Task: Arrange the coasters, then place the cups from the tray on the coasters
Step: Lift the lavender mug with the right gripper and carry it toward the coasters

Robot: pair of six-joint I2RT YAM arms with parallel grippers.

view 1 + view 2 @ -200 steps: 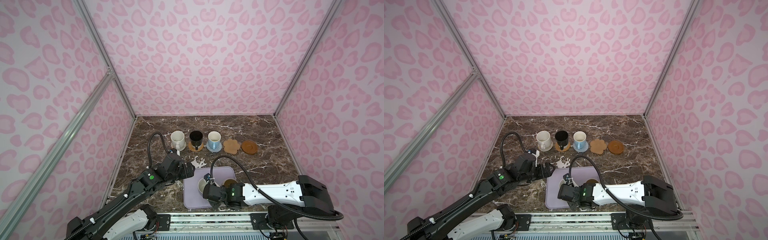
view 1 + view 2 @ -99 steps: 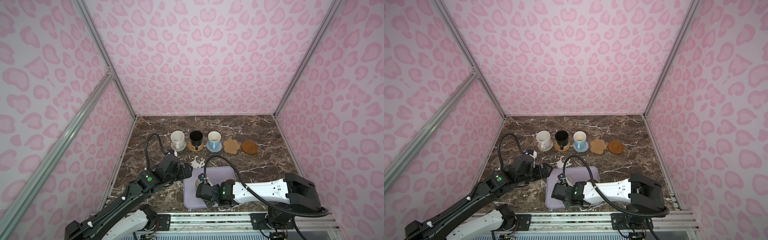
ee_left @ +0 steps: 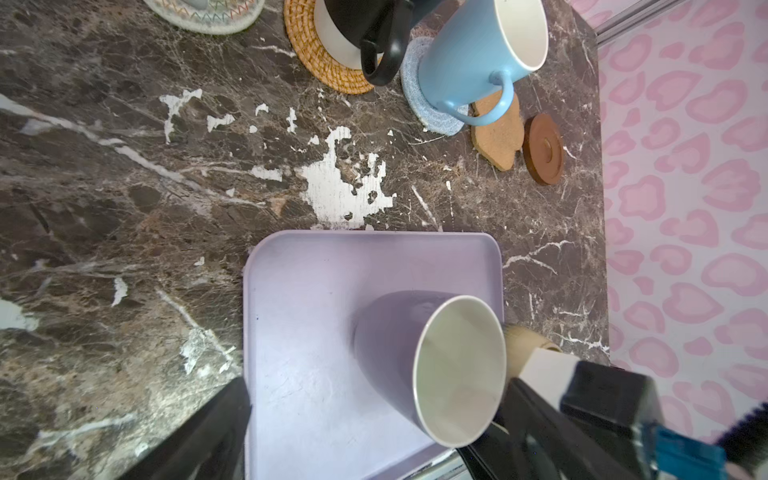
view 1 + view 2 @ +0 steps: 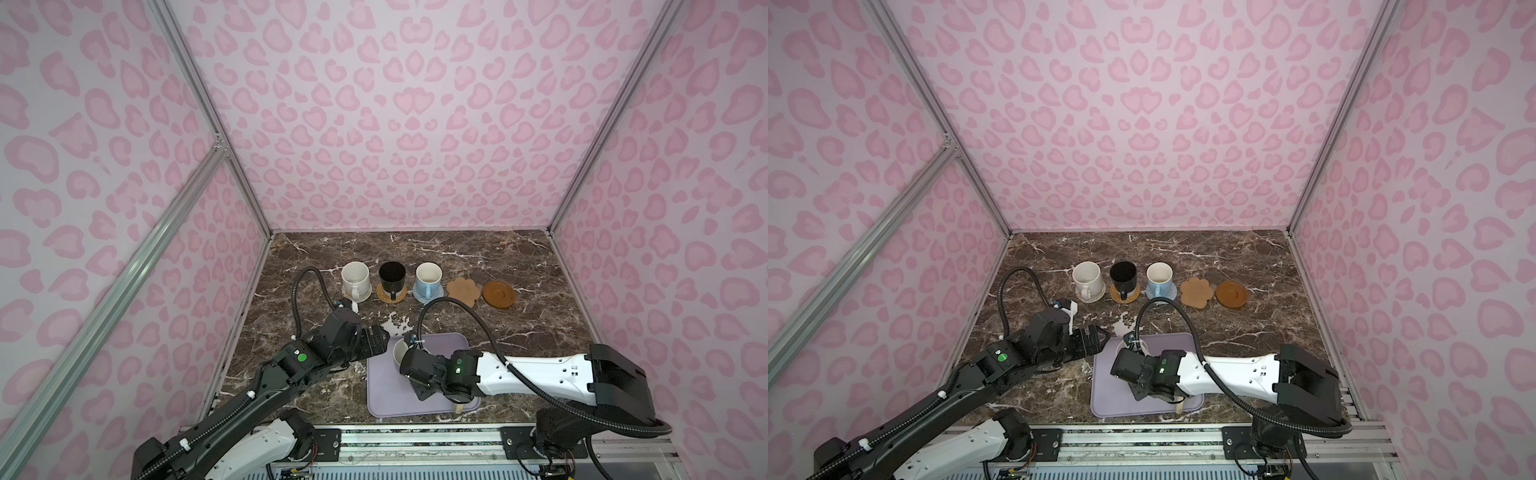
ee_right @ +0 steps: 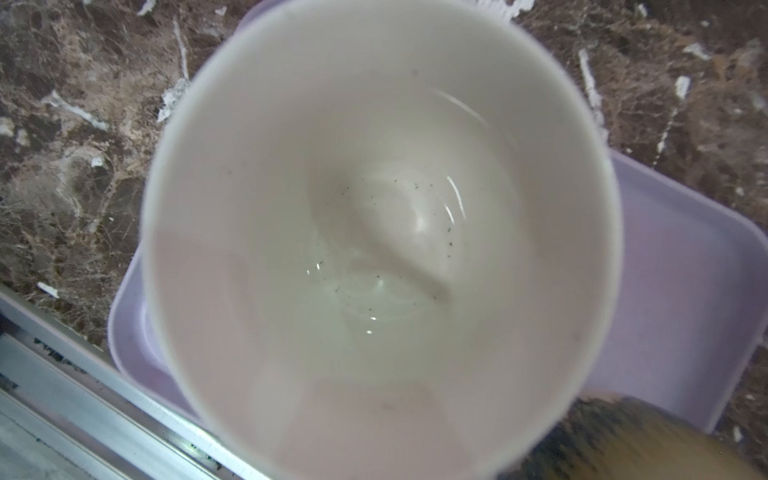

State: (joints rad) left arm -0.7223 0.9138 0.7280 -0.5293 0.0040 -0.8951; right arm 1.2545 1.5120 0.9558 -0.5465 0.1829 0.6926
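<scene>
Five coasters lie in a row at the back. The white cup (image 4: pixel 355 276) stands on the white woven one, the black cup (image 4: pixel 392 276) on the orange rattan one, and the light blue cup (image 4: pixel 428 277) on the grey-blue one. The tan flower coaster (image 4: pixel 463 289) and the brown disc coaster (image 4: pixel 498 294) are bare. On the lavender tray (image 4: pixel 390 399) the lavender-grey cup (image 4: pixel 400 351) stands about upright. My right gripper (image 4: pixel 409 361) is shut at its right side, jaws hidden behind the cup. My left gripper (image 4: pixel 380 340) stands open just left of it. The cup's pale inside (image 5: pixel 374 228) fills the right wrist view.
A beige cup (image 3: pixel 523 345) stands on the tray, mostly hidden under my right arm (image 4: pixel 519 372). Pink patterned walls close in the dark marble table (image 4: pixel 519 324) on three sides. A metal rail (image 4: pixel 415 440) runs along the front edge.
My right gripper closed on the lavender-grey cup and moved toward the back of the tray. The cup now sits a little farther back. My left arm barely moved.
</scene>
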